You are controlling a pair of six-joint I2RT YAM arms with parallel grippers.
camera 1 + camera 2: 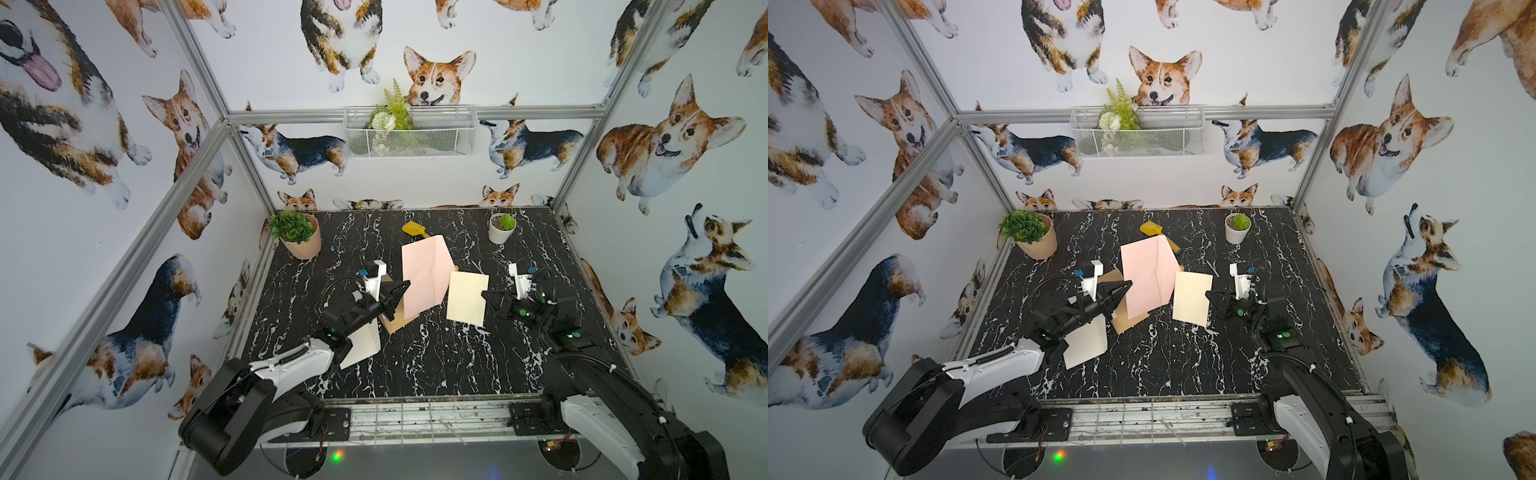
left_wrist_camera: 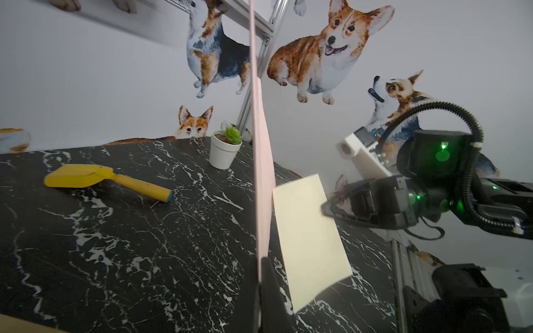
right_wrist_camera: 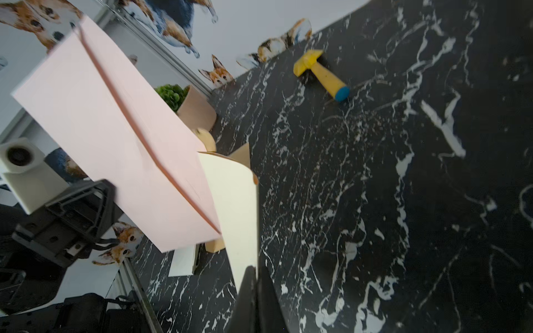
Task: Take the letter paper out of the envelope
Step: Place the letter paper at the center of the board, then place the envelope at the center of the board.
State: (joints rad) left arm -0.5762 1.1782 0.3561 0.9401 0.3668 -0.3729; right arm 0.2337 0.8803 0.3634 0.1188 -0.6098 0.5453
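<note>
Nearest to the robot, a cream sheet (image 1: 363,345) lies on the counter (image 1: 436,365), partly under the left arm, and a brown envelope (image 1: 397,324) lies just behind it; neither seems to belong to the step in hand. Above them the left gripper (image 1: 401,289) is closed tight on the lower left edge of the pink envelope (image 1: 424,274) and holds it up off the counter, w/ the flap end pointing right, towards the letter paper. Opposite, the right gripper (image 1: 485,296) is closed too, pinching the right edge of the letter paper (image 1: 466,300), which hangs in the air just beside the envelope. The step in hand looks like the end of the pull-out: approx. the whole sheet is free, and only its far corner touches or overlaps the envelope's right edge in both top views. The next move prob. calls for the right arm to open its gripper and let the paper drop onto the counter, while the left arm holds the envelope firm. That corner is not inside the mouth but only in front of it: the left wrist view shows the envelope edge-on, and in the right wrist view the paper's upper corner shows in front of the envelope. Farther back, a yellow brush (image 1: 413,229) is partly hidden behind the envelope. A pink plant pot (image 1: 300,241) and a white pot (image 1: 502,230) stand at the back corners, well apart from the work.
</note>
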